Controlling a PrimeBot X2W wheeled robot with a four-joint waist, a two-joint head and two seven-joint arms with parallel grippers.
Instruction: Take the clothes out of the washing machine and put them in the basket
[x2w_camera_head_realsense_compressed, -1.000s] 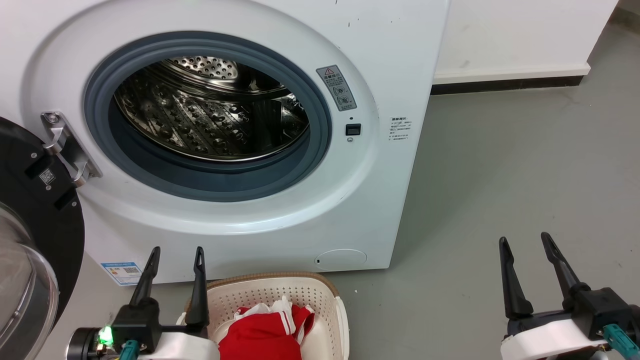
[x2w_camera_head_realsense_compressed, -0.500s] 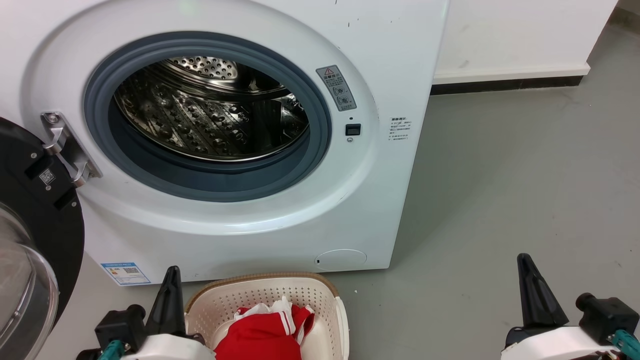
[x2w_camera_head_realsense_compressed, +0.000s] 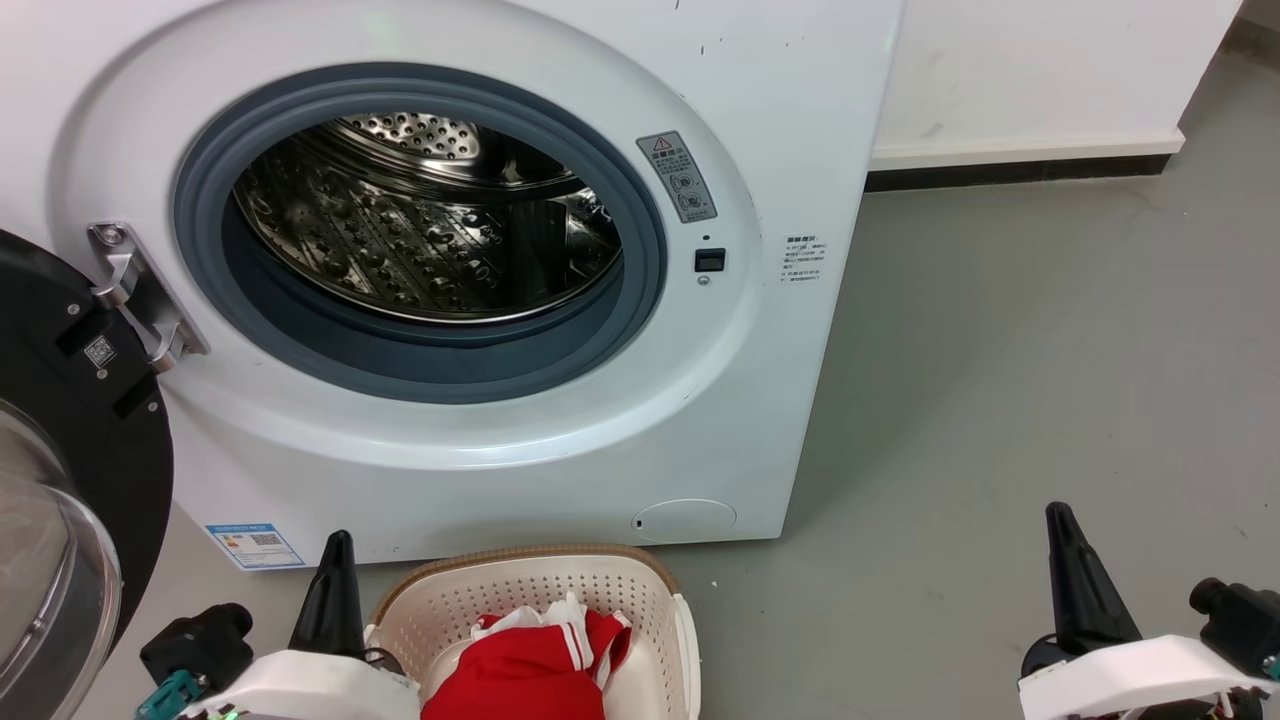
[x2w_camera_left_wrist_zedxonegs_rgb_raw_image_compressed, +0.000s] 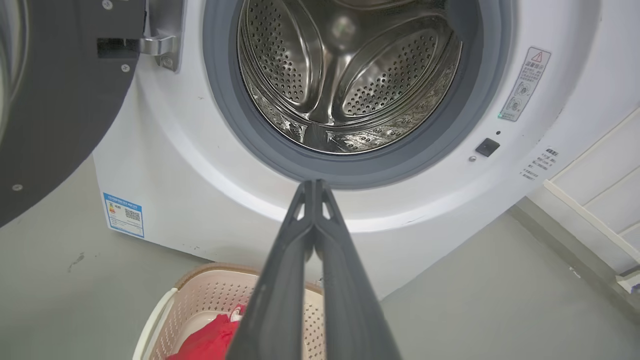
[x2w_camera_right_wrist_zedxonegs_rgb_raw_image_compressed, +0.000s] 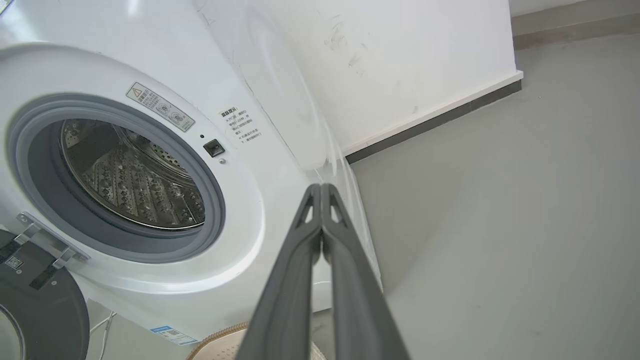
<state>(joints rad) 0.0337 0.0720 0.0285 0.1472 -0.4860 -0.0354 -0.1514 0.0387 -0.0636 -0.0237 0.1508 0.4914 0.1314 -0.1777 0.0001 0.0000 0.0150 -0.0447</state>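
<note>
Red clothes (x2w_camera_head_realsense_compressed: 520, 675) in basket (x2w_camera_head_realsense_compressed: 560, 553) | seemingly just beside left hand (x2w_camera_head_realsense_compressed: 337, 545) | left, right hand (x2w_camera_head_realsense_compressed: 1060, 520): shut

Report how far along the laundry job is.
Done: the washing machine's drum looks empty where visible, and red clothes lie in the basket. In hand: nothing; the left gripper and right gripper hold their jaws shut on nothing. Left: seemingly nothing, though the drum's front floor is hidden.

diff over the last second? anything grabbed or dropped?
The left gripper and right gripper both went from open to shut, on nothing, and drew back down the head view. Nothing was taken or let go. Unchanged: the clothes lie in the basket, and the washing machine stands with its door open.
</note>
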